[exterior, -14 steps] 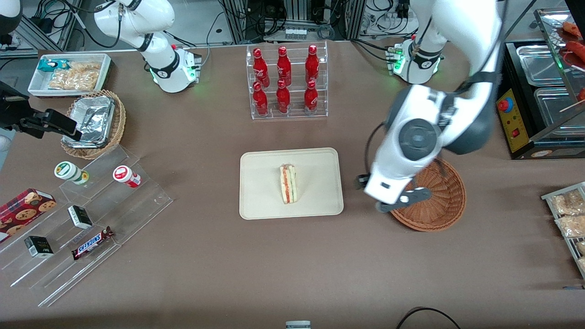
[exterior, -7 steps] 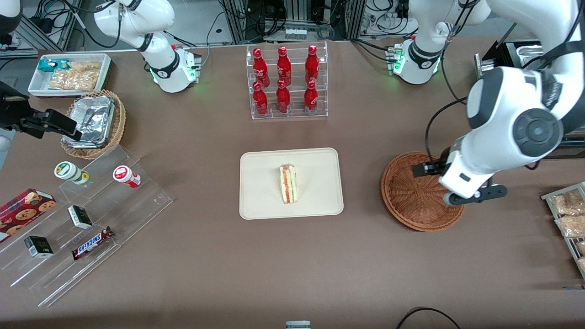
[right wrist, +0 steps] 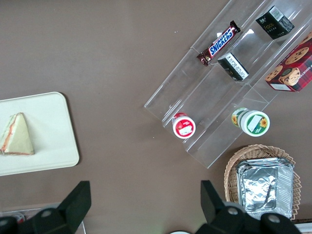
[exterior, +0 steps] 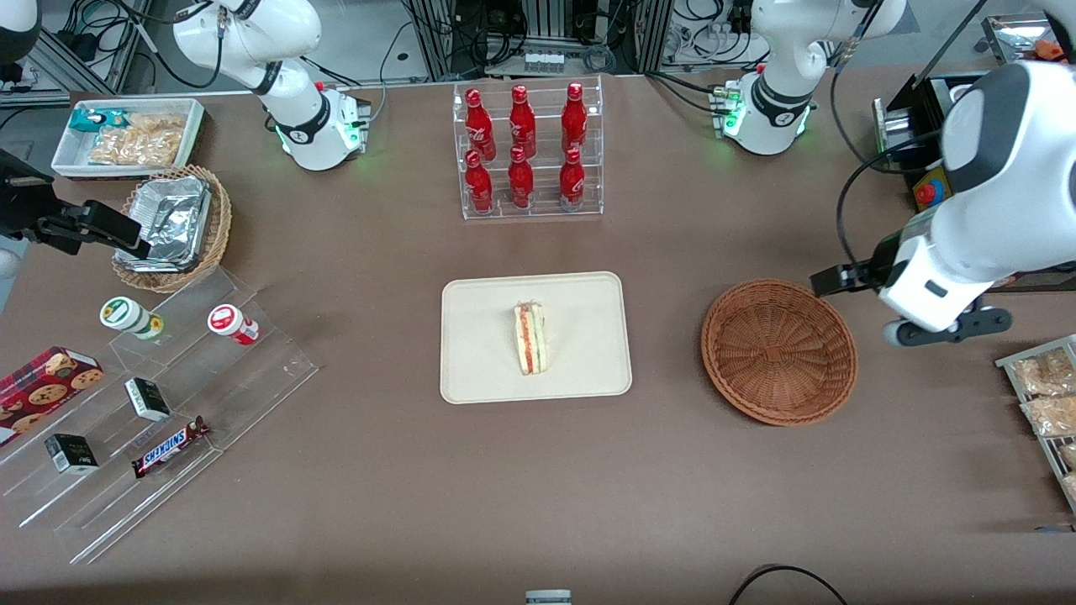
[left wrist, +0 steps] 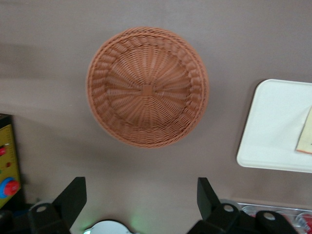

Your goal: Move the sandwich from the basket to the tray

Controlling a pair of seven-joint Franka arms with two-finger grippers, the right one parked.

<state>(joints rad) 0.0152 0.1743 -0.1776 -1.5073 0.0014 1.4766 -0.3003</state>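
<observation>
Resting on tray [exterior: 483, 336]: sandwich [exterior: 530, 338]. Basket [exterior: 779, 350] holds nothing. Tool [left wrist: 141, 195] fingers spread apart, hovering above worktop [exterior: 403, 487] beside basket.

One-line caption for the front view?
Triangular white-bread sandwich on cream tray; reddish-brown wicker basket empty; open gripper high above table.

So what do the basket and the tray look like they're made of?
The basket looks like woven wicker, matte reddish-brown, with strands radiating from its centre. The tray, holding the sandwich, looks like smooth matte cream plastic or moulded fibre; I can't tell which. The gripper hangs open above the table beside the basket.
</observation>
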